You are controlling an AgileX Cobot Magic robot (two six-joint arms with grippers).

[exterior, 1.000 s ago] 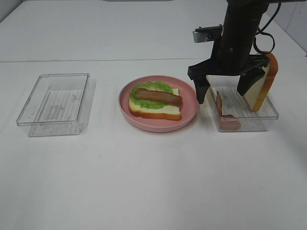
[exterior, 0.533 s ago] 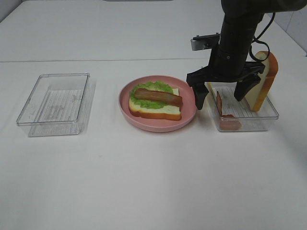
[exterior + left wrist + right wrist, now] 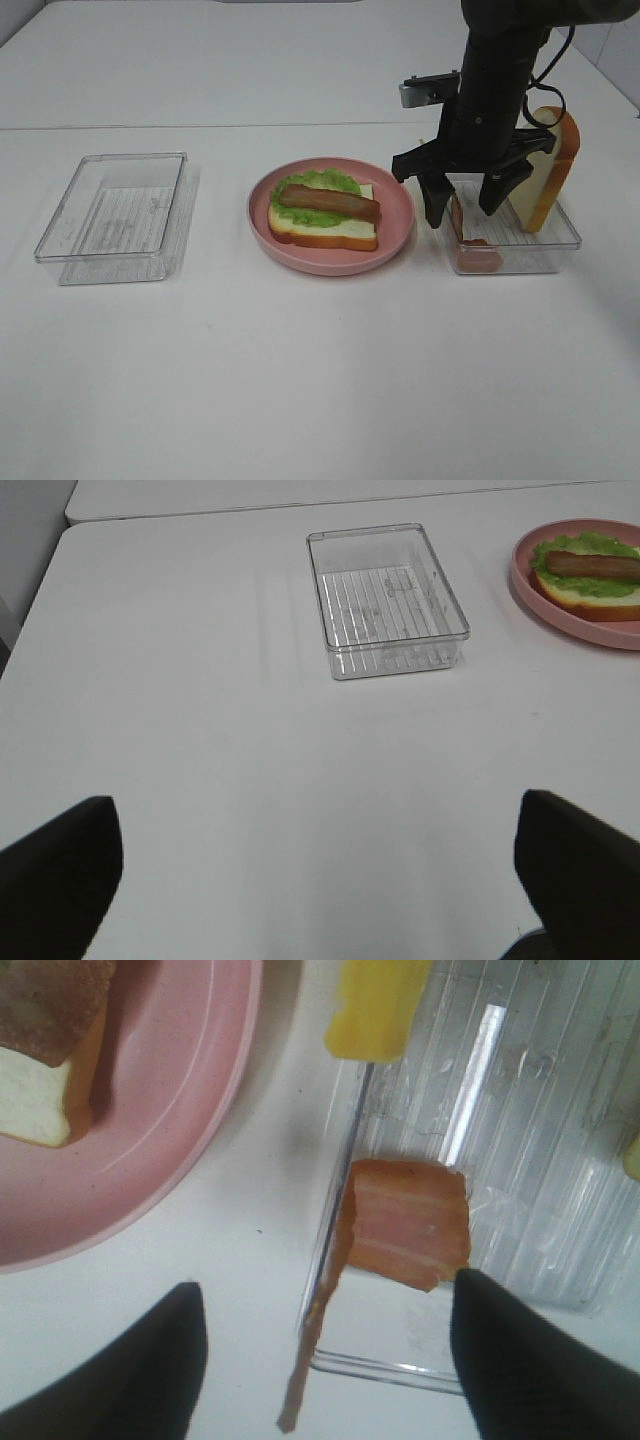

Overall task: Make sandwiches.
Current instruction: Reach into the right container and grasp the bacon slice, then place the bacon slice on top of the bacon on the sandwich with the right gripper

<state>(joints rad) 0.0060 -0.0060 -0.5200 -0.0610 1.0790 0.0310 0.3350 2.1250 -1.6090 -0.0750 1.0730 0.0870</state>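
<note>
My right hand (image 3: pixel 462 214) hangs half spread over the clear box (image 3: pixel 545 245), its fingers on either side of an upright bacon strip (image 3: pixel 457 216) without gripping it. The sandwich (image 3: pixel 322 212) lies on the pink plate (image 3: pixel 330 264) at its centre. My left hand (image 3: pixel 320 865) gapes wide above the tabletop (image 3: pixel 200 730).

Your right pincer (image 3: pixel 462 213) hangs over the right-hand clear container (image 3: pixel 520 260), its jaws spread either side of an upright bacon strip (image 3: pixel 458 222). A bread slice (image 3: pixel 548 175) leans in that container's right end. Just beside it, the pink plate (image 3: pixel 330 266) carries an open sandwich (image 3: pixel 322 232) of bread, lettuce and sausage. A second clear container (image 3: pixel 110 270) sits well apart on the left of the white surface (image 3: pixel 300 380).
</note>
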